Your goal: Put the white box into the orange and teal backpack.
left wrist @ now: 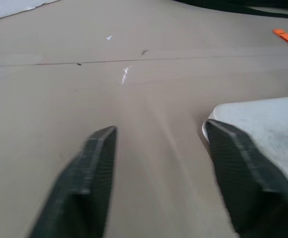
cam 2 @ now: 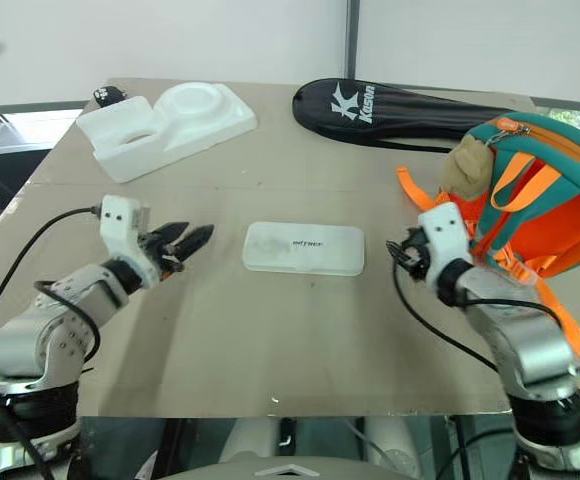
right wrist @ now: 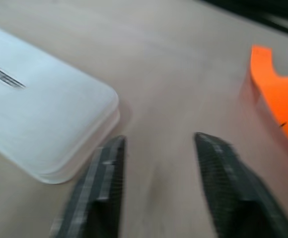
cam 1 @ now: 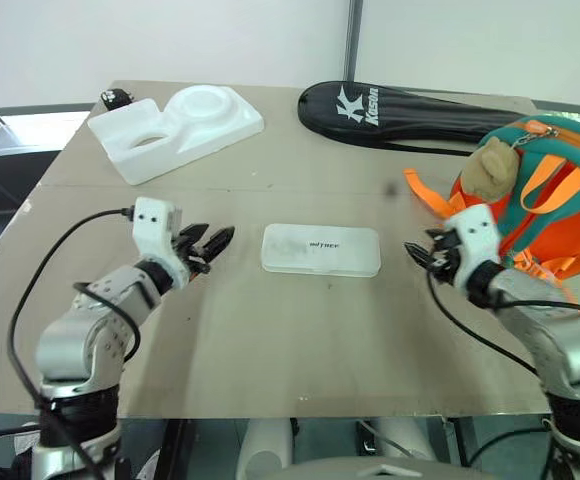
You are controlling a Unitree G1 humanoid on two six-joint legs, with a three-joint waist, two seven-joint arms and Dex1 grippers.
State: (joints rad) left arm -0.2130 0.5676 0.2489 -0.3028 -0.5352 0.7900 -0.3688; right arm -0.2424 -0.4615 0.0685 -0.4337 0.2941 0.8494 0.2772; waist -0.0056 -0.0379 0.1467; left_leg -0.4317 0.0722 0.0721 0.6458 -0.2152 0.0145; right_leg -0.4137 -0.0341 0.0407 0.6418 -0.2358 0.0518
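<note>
The white box [cam 1: 320, 249] lies flat in the middle of the table, dark lettering facing up. To its left hovers my left gripper [cam 1: 216, 245], open and empty, a short gap from the box's left end [left wrist: 263, 124]. My right gripper [cam 1: 416, 255] is open and empty just off the box's right end [right wrist: 39, 124]. The orange and teal backpack [cam 1: 555, 200] rests at the table's right side, behind my right gripper, a beige plush toy [cam 1: 490, 168] on its front and an orange strap [right wrist: 278, 99] trailing on the table.
A chunky white styrofoam piece [cam 1: 175, 128] with round hollows sits at the back left, a small black object [cam 1: 116, 98] beside it. A long black racket bag [cam 1: 410, 115] lies along the back right. The tan table [cam 1: 270, 340] runs bare toward its front edge.
</note>
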